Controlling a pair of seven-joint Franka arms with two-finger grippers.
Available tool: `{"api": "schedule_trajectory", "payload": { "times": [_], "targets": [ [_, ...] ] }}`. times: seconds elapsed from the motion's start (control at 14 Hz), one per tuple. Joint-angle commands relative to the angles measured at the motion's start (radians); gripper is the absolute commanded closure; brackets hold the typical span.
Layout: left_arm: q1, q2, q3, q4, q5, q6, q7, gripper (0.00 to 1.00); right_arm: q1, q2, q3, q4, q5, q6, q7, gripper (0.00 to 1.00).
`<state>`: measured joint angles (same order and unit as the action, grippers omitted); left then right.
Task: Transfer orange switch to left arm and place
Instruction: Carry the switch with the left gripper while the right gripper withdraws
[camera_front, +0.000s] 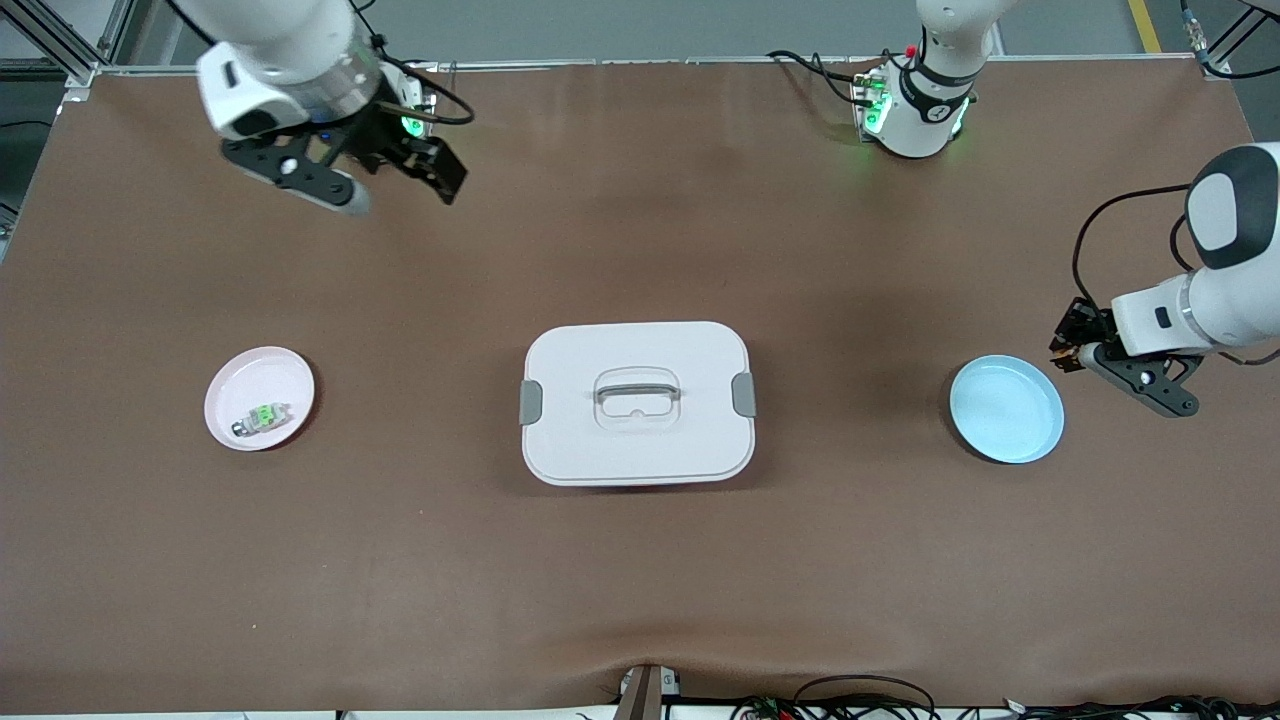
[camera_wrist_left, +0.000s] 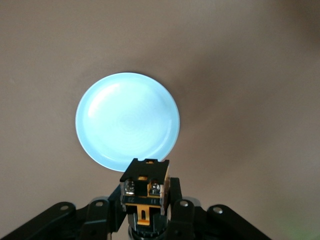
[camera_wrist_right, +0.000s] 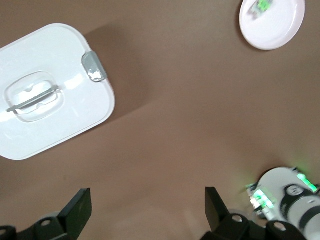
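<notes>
Currently the left hand (camera_wrist_left: 145, 212) is clenched on the orange switch (camera_wrist_left: 145, 187), a small black block with orange markings and two metal terminals, held up in the air just off the rim of the blue plate (camera_front: 1006, 409) at the left arm's end of the tabletop (camera_front: 640, 560). In the front view this hand (camera_front: 1085, 350) shows beside the plate, with the switch itself too small to make out there. The blue plate carries nothing. The right hand (camera_front: 385, 190) hangs released, fingers (camera_wrist_right: 77, 210) spread wide with nothing between them, over bare tabletop near the right arm's base; that arm is moving. The box (camera_front: 638, 402), white with a grey top handle and grey side clips, sits lid on at the middle of the tabletop, between the two plates and well apart from both hands. The pink plate (camera_front: 259, 397) lies toward the right arm's end of the tabletop and bears a clear switch with a green top (camera_front: 262, 417). Both plates and the box stand in one row across the tabletop.
</notes>
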<state>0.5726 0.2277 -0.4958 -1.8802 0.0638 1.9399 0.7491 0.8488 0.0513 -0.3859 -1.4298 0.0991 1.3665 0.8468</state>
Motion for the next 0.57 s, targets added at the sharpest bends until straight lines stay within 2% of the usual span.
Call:
{"api": "schedule_trajectory", "payload": {
  "times": [0.0,0.21,0.36,0.5],
  "targets": [
    [0.03,0.073,-0.012,0.0,0.037,0.071,0.142,1.0,0.004,-0.044,-0.068,-0.017,-0.036,-0.035,-0.148,0.0],
    [0.033,0.152,-0.012,0.0,0.068,0.154,0.324,1.0,-0.007,-0.065,-0.129,-0.026,-0.076,-0.052,-0.302,0.0],
    [0.033,0.189,-0.012,0.0,0.071,0.189,0.348,1.0,-0.039,-0.068,-0.155,-0.034,-0.076,-0.052,-0.404,0.0],
    [0.027,0.223,-0.014,0.0,0.15,0.217,0.349,1.0,-0.088,-0.068,-0.156,-0.043,-0.076,-0.049,-0.477,0.0]
  ]
}}
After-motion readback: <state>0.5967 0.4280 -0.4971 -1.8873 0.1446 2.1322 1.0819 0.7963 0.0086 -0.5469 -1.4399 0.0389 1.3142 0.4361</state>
